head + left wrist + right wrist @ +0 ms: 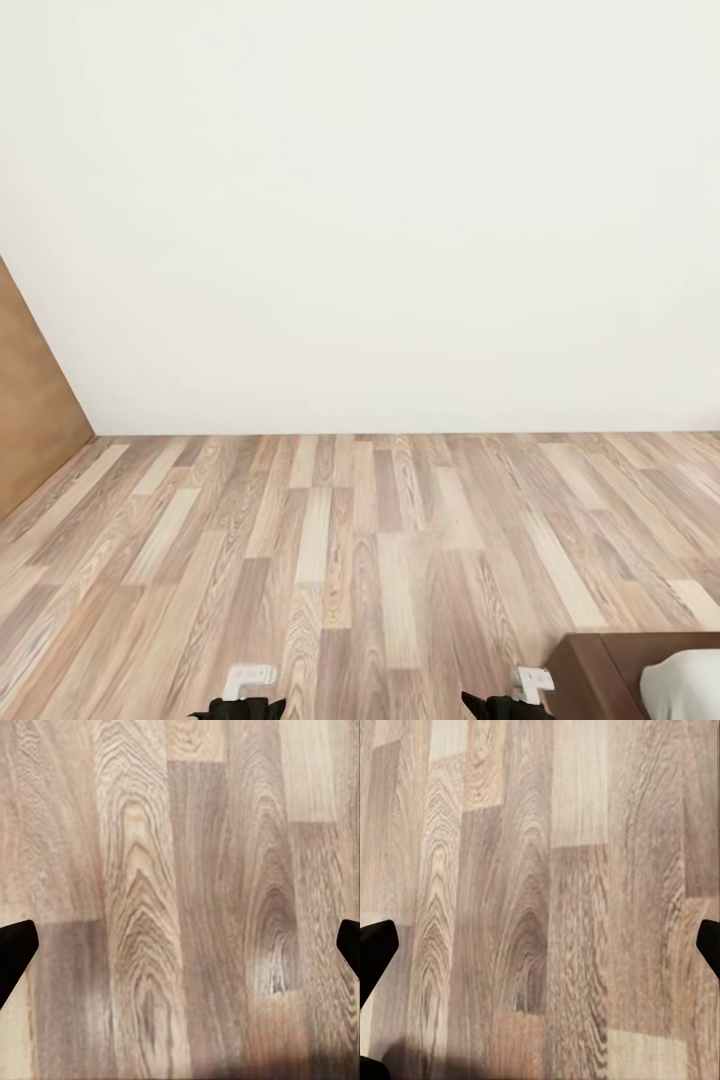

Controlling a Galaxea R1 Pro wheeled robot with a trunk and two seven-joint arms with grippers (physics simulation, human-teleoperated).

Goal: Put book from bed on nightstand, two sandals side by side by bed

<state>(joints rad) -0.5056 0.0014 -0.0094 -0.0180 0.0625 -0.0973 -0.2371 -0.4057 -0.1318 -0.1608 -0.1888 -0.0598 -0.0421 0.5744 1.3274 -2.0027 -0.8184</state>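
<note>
Travel step, we judge: dark brown wooden bed [600,672] corner w/ pale mattress at right; both hands [180,945] [540,945] spread, empty. Next: turn right toward it.

Left hand [180,945] spread wide over plank floor [180,832].

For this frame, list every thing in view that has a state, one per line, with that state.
Left pincer: open, empty, fingertips spread wide over the floor.
Right pincer: open, empty, also over the floor.
Dark brown wooden bed frame: corner showing at the head view's lower right, standing on the floor.
Pale grey-white mattress: lying on that frame, its visible part bare.
Light brown wood-plank floor: bare where seen.
Brown wooden panel: at the left edge, door or furniture unclear.
</note>
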